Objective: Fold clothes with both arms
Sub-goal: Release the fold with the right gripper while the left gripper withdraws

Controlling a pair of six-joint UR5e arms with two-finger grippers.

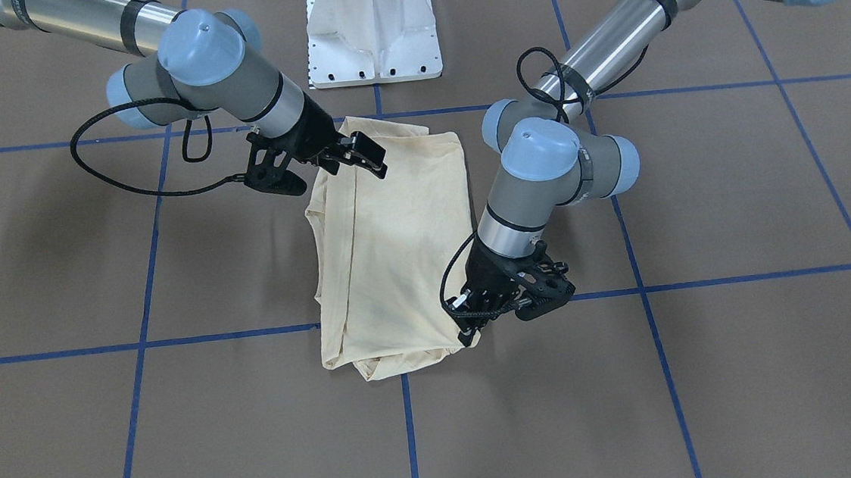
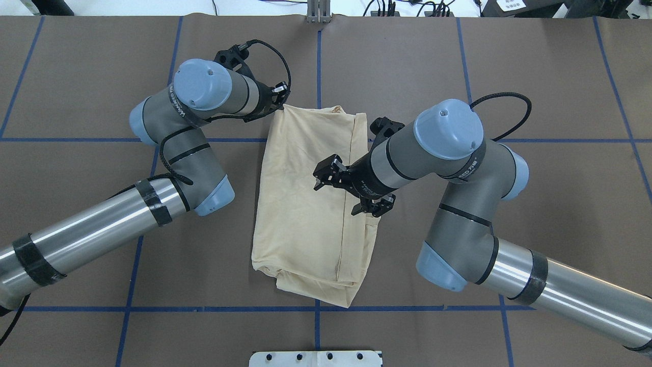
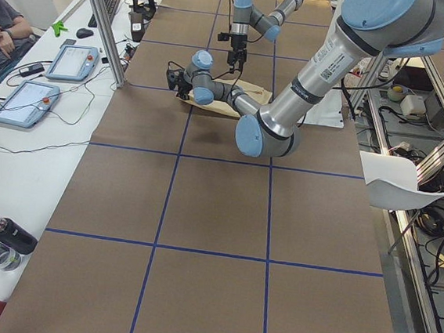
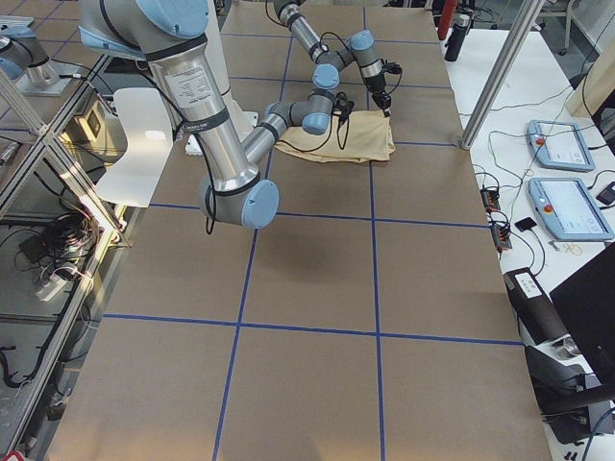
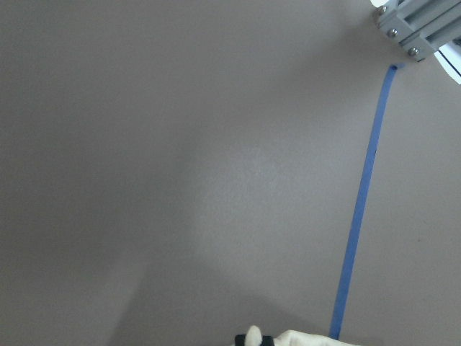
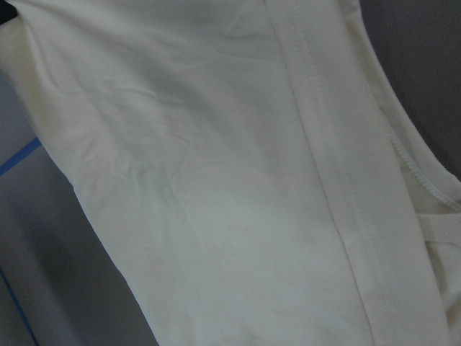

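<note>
The clothes point(image 1: 389, 257) point(image 2: 305, 204) are one pale cream-yellow shirt, folded into a long narrow bundle in the middle of the brown table. My left gripper point(image 1: 469, 336) point(image 2: 280, 94) is down at the shirt's far corner on my left and looks shut on the hem there. A sliver of cloth point(image 5: 302, 337) shows at the bottom of the left wrist view. My right gripper point(image 1: 375, 157) point(image 2: 320, 177) hovers open over the middle of the shirt, holding nothing. Cream fabric and a seam point(image 6: 216, 180) fill most of the right wrist view. No print is visible.
The white pedestal base point(image 1: 373, 38) point(image 2: 316, 358) stands at my edge of the table. Blue tape lines point(image 2: 318, 76) grid the brown surface. A side bench holds tablets point(image 3: 71, 61) and bottles point(image 3: 3, 232). A metal post point(image 3: 102, 21) rises at the far table edge.
</note>
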